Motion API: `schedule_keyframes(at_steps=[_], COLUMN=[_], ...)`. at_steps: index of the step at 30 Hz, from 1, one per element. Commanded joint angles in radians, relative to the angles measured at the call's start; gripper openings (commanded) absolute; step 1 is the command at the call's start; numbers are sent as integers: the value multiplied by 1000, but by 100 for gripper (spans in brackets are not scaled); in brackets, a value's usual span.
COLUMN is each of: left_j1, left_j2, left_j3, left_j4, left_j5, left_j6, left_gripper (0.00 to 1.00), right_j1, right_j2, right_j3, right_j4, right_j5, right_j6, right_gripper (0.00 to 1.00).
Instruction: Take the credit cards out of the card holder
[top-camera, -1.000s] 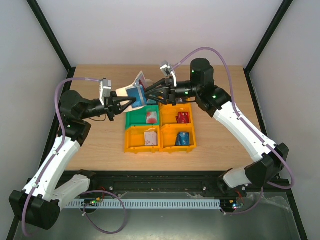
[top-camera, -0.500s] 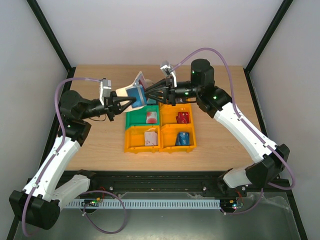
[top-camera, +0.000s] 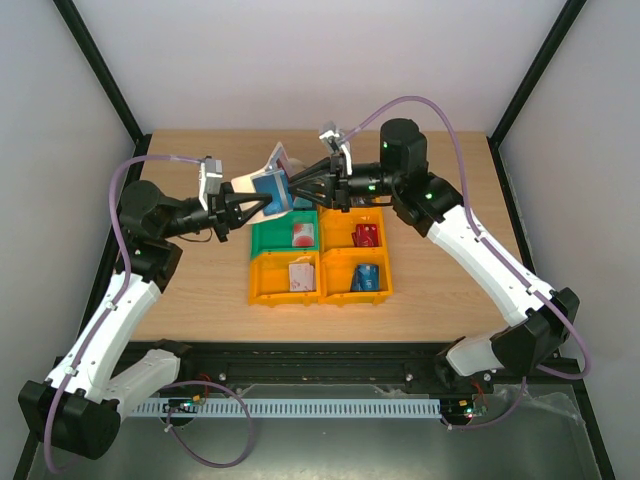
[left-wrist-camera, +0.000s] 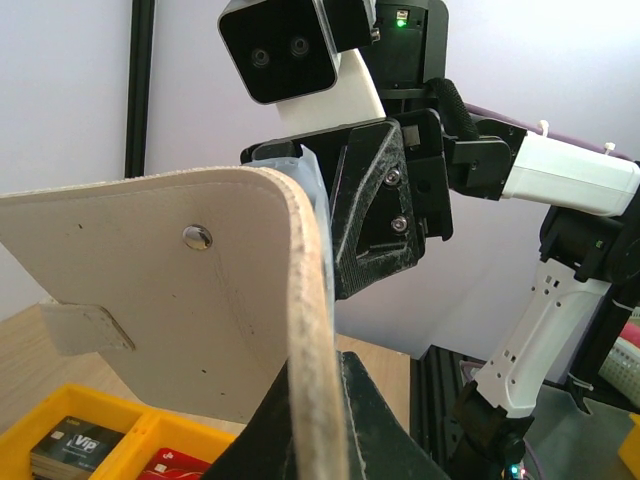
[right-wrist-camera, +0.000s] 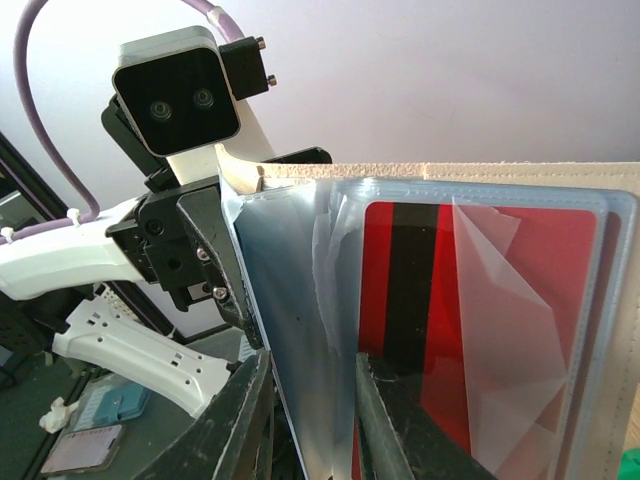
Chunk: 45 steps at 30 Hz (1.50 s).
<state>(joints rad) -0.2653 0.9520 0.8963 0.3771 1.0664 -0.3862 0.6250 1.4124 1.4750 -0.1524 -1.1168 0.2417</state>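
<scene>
The left hand (top-camera: 258, 208) was clamped tight on the cream flap of the card holder (top-camera: 272, 186), which hung open and tilted in the air. The right hand (right-wrist-camera: 310, 370) met it from the other side. Its fingers (right-wrist-camera: 235, 430) straddled the holder's clear inner sleeves, just beside a red card (right-wrist-camera: 480, 300) in its pocket; whether they pinched anything could not be told. Below, on the counter (top-camera: 220, 290), stood a green bin (top-camera: 268, 238) and orange bins (top-camera: 345, 262) with loose cards (top-camera: 368, 236) inside.
</scene>
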Motion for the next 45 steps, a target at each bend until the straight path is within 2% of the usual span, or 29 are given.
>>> schedule_keyframes(at_steps=[1, 7, 24, 25, 28, 33, 38, 45], left_j1=[-5, -12, -33, -34, -35, -34, -34, -34], left_j2=[1, 4, 21, 21, 20, 15, 6, 0], left_j3=[0, 1, 2, 2, 3, 3, -5, -11], left_j4=[61, 64, 106, 105, 102, 77, 66, 66], left_j5=[27, 42, 70, 70, 70, 59, 50, 50], left_j6=[6, 16, 21, 22, 23, 32, 28, 20], left_gripper=[2, 2, 2, 2, 2, 3, 16, 20], right_j1=[14, 19, 50, 50, 50, 36, 6, -25], right_j2=[-1, 3, 33, 35, 47, 34, -5, -31], right_j3=[21, 31, 57, 60, 77, 68, 24, 8], right_j4=[-3, -7, -2, -3, -11, 10, 70, 68], right_j5=[30, 48, 19, 14, -14, -44, -60, -58], right_j6=[-33, -44, -46, -42, -33, -16, 33, 38], right_gripper=[22, 19, 20, 18, 3, 2, 2, 2])
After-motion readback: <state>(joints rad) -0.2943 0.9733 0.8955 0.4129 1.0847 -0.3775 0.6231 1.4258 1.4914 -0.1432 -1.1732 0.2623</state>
